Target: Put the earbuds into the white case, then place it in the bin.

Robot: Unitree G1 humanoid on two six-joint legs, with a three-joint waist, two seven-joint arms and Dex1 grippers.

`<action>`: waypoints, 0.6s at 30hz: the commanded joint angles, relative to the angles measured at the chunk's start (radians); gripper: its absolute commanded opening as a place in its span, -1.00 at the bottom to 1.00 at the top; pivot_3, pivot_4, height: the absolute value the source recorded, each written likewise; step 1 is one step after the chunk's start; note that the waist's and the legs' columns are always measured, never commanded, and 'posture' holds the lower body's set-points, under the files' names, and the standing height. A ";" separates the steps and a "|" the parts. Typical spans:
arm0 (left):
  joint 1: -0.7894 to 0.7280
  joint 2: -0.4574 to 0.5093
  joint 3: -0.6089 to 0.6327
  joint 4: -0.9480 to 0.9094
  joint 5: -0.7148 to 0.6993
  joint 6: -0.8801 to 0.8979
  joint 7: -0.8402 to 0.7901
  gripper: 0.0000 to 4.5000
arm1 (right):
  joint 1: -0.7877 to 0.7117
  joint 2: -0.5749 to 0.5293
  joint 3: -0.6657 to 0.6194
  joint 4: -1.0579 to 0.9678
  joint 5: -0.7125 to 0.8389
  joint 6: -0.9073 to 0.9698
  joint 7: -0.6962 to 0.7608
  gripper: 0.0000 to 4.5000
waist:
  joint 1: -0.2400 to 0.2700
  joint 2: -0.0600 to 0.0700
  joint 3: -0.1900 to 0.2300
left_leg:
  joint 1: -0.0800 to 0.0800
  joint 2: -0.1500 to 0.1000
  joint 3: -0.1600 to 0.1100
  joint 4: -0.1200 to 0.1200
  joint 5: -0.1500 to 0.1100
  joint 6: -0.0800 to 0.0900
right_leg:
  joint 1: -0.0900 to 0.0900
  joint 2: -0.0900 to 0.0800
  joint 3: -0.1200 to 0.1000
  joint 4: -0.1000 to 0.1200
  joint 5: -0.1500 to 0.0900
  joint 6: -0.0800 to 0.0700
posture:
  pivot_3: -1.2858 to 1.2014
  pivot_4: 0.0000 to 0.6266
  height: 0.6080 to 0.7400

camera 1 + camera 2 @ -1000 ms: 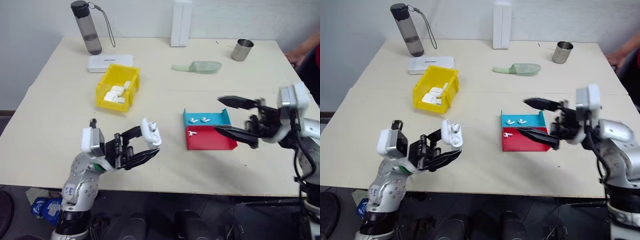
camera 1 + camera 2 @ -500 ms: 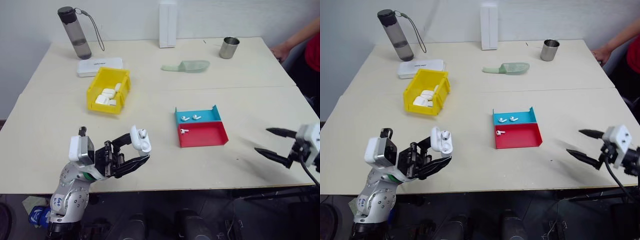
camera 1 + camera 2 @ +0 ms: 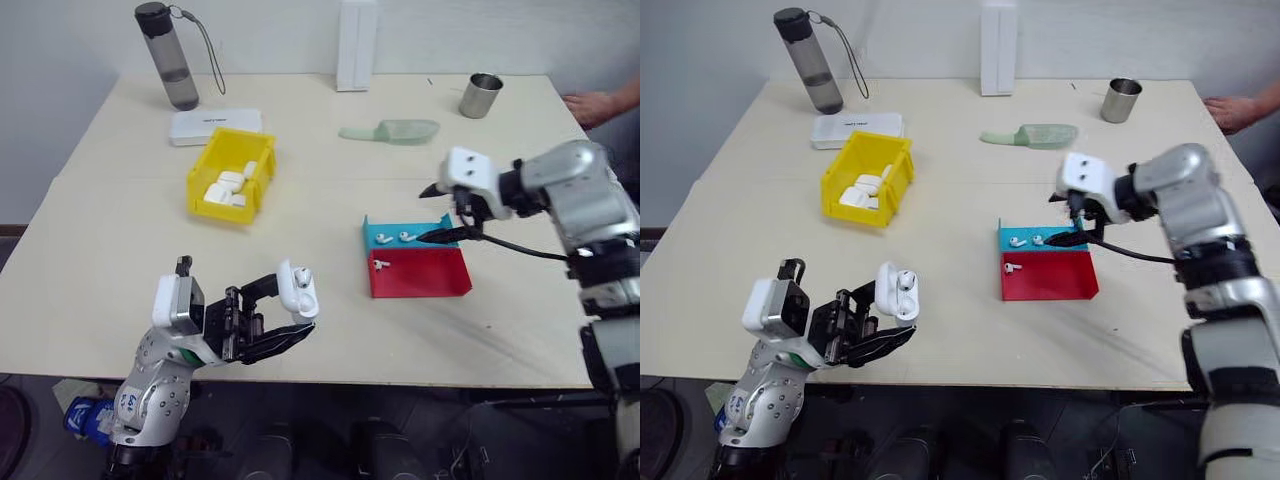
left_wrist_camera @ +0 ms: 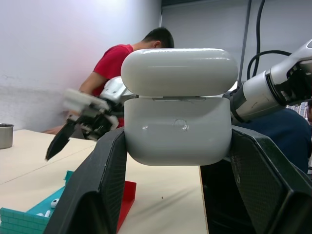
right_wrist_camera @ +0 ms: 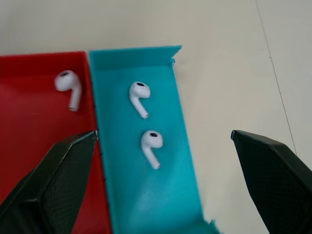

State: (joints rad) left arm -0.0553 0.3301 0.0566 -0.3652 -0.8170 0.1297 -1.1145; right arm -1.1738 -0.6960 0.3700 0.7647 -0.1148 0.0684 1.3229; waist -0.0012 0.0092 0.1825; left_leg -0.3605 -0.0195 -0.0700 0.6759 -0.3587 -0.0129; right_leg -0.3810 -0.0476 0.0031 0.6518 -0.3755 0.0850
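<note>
The right gripper has swung in from the table's right edge and now hovers wide open over the tray, where three earbuds lie. The left gripper clamps the white case, lid ajar, near the front edge; the bin stands toward the back left.

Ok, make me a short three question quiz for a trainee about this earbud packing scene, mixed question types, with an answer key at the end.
1. True or false: the left gripper is shut on the glossy white rounded earbud case.
2. How many tiny white stemmed earbuds lie in the blue compartment of the shallow tray, and how many in the red compartment?
3. Multiple choice: the open right gripper hovers over A) the bright yellow plastic bin, B) the blue compartment, C) the metal cup.

Key: 1 true; 2 two blue, one red; 3 B.
</note>
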 commanded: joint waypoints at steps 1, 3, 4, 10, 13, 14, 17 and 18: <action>-0.004 -0.005 0.000 -0.012 -0.002 -0.009 0.006 0.22 | -0.086 0.029 0.026 0.171 -0.081 -0.137 -0.040 0.98 | 0.000 0.000 0.000 | -0.002 0.000 0.000 0.001 0.000 0.000 | -0.003 0.000 0.000 0.001 0.000 0.000 | 0.03 -0.52 1.00; 0.000 -0.007 0.002 -0.015 0.000 -0.011 0.011 0.22 | -0.119 0.055 0.053 0.247 -0.126 -0.206 -0.043 0.98 | -0.001 0.000 0.000 | -0.012 -0.001 0.000 0.007 0.000 0.000 | -0.012 -0.001 -0.001 0.007 0.000 0.000 | 0.03 -0.52 1.00; 0.006 -0.007 0.004 -0.019 0.001 -0.013 0.014 0.22 | -0.135 0.073 0.061 0.280 -0.144 -0.225 -0.050 0.98 | -0.004 0.000 0.000 | -0.013 -0.001 0.000 0.007 0.000 0.000 | -0.014 -0.001 -0.001 0.007 0.000 0.000 | 0.03 -0.52 1.00; 0.028 -0.007 0.008 -0.037 0.008 -0.025 0.031 0.22 | -0.187 0.133 0.080 0.414 -0.220 -0.290 -0.087 0.98 | -0.027 0.000 0.000 | -0.013 -0.001 0.000 0.006 0.000 -0.001 | -0.015 -0.001 -0.001 0.009 0.000 0.000 | 0.03 -0.52 1.00; 0.034 -0.005 0.007 -0.043 0.010 -0.031 0.038 0.22 | -0.190 0.153 0.086 0.444 -0.244 -0.303 -0.084 0.98 | -0.029 0.000 0.000 | -0.013 -0.001 0.000 0.006 0.001 -0.001 | -0.014 -0.001 -0.001 0.009 0.000 0.000 | 0.03 -0.52 1.00; 0.036 -0.004 0.007 -0.047 0.011 -0.032 0.041 0.22 | -0.189 0.158 0.090 0.449 -0.253 -0.305 -0.073 0.98 | -0.030 0.000 0.000 | -0.013 -0.001 0.000 0.006 0.001 -0.001 | -0.015 -0.001 -0.001 0.010 0.000 0.000 | 0.03 -0.52 1.00; 0.045 -0.001 0.009 -0.056 0.012 -0.032 0.046 0.22 | -0.187 0.166 0.090 0.454 -0.266 -0.312 -0.048 0.98 | -0.030 0.000 0.000 | -0.013 -0.001 0.000 0.007 0.001 -0.001 | -0.014 -0.001 -0.001 0.011 0.000 0.000 | 0.03 -0.52 1.00; 0.049 0.000 0.010 -0.060 0.012 -0.033 0.048 0.22 | -0.186 0.168 0.088 0.454 -0.267 -0.313 -0.043 0.98 | -0.030 0.000 0.000 | -0.012 -0.001 0.000 0.007 0.001 -0.001 | -0.014 -0.001 -0.001 0.011 0.000 0.000 | 0.03 -0.52 1.00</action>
State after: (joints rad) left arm -0.0207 0.3269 0.0588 -0.3852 -0.8074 0.1124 -1.0714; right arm -1.3514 -0.5340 0.4582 1.2124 -0.3722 -0.2370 1.2566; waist -0.0311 0.0094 0.1824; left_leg -0.3727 -0.0205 -0.0701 0.6825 -0.3581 -0.0139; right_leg -0.3952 -0.0485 0.0022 0.6627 -0.3754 0.0852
